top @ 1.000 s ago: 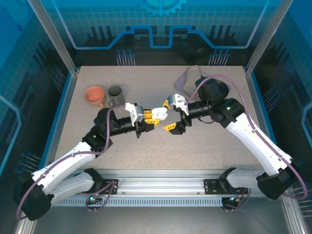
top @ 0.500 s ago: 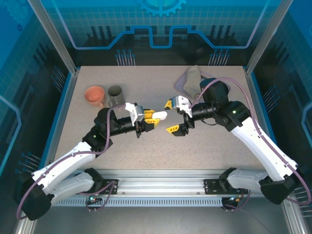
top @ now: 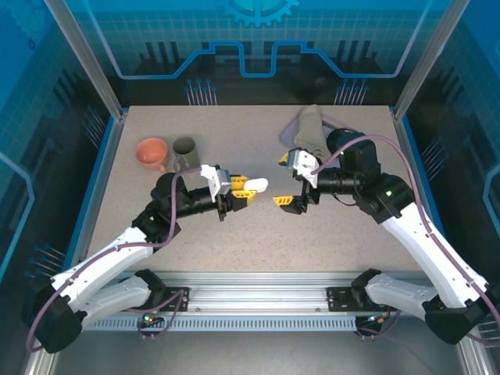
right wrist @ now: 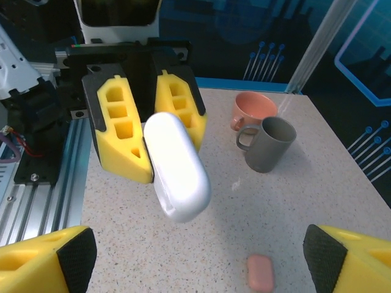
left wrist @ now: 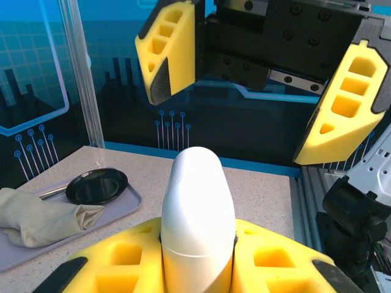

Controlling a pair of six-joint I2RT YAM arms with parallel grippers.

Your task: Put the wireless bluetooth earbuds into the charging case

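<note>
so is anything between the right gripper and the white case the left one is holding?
Nothing visible. The right gripper stands open, facing the white case with only open air between them. The left gripper is shut on one end of the case, and the end toward the right gripper sticks out free.

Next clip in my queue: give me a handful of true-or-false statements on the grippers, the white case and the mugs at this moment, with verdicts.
1. The left gripper has its fingers shut on the white pebble-shaped plastic case. True.
2. The right gripper also clamps that case. False: its fingers stand wide open, apart from the case.
3. The salmon ceramic mug and the grey mug stand side by side on the speckled table. True.
4. The crumpled beige cloth is stuffed into the grey mug. False: it lies on the flat grey tray.
5. The white case is held with its lid open. False: it looks closed.
</note>
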